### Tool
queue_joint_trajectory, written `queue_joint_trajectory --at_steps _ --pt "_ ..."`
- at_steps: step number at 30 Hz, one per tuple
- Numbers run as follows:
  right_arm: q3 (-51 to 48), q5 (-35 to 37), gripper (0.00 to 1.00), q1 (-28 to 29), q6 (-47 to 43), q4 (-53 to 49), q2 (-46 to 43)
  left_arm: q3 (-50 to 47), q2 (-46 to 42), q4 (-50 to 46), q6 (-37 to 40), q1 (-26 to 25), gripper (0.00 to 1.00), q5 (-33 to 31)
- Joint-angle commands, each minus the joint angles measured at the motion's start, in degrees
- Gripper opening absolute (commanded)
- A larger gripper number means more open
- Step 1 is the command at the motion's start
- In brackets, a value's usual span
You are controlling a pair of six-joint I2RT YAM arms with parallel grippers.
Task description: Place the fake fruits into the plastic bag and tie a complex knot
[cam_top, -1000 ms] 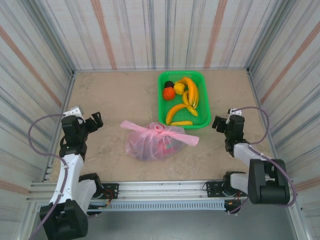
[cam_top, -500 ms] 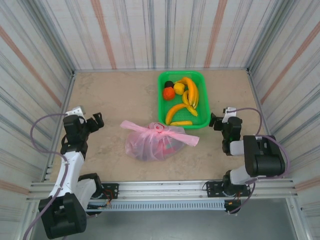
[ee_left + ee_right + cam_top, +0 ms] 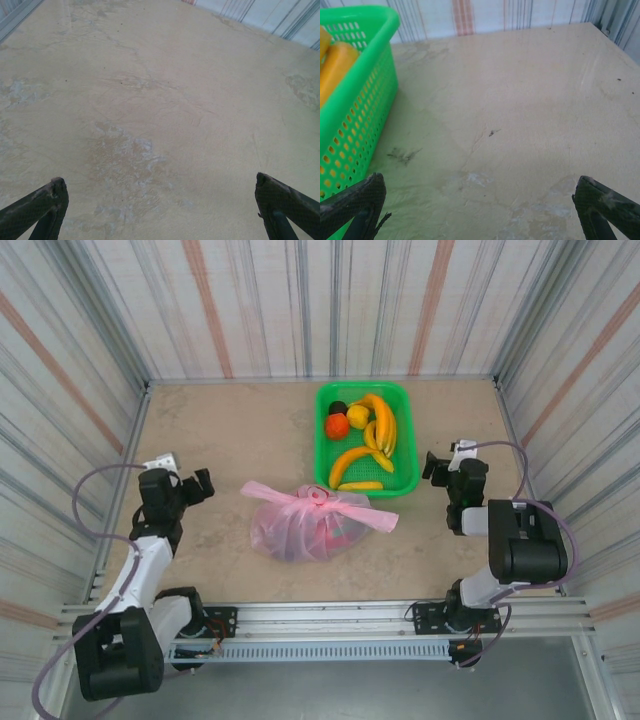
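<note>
Tied bag (image 3: pixel 300 525) just beside the basket (image 3: pixel 365 386).
We see left end effector (image 3: pixel 160 187) and right end effector (image 3: pixel 480 189) spread above the surface (image 3: pixel 150 100); fruits (image 3: pixel 385 425) lie in the basket.

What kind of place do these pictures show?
Probably a small robot test cell: striped walls enclose a beige table, a left arm and right arm stand on a metal rail, and toy fruits fill a green basket.
</note>
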Motion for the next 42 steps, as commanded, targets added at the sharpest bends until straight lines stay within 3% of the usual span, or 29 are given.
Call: queue_joint_trajectory --at_steps 1,9,23,28,34,42 --pt "0.0 0.7 0.99 0.0 1.3 -2.9 0.1 -1.1 2.7 6.4 5.0 -2.5 0.99 -5.0" --pt "0.1 1.7 0.99 0.7 0.8 -3.1 0.2 -5.2 9.3 21.8 9.5 -4.0 0.99 -6.3" --pt "0.2 1.6 0.99 0.8 0.8 -3.0 0.2 -9.7 23.1 48.5 15.3 -4.2 0.99 1.9" --pt "0.2 1.6 0.99 0.8 0.7 -3.1 0.2 -12.3 31.9 63.5 16.1 -4.4 0.99 3.6" --pt "0.2 1.6 0.99 0.7 0.7 -3.1 0.2 -1.1 30.7 39.6 15.2 -4.3 0.99 1.5" --pt "0.3 1.5 0.99 0.6 0.8 -3.1 0.2 -1.4 30.5 39.7 15.8 -5.3 0.99 -0.4"
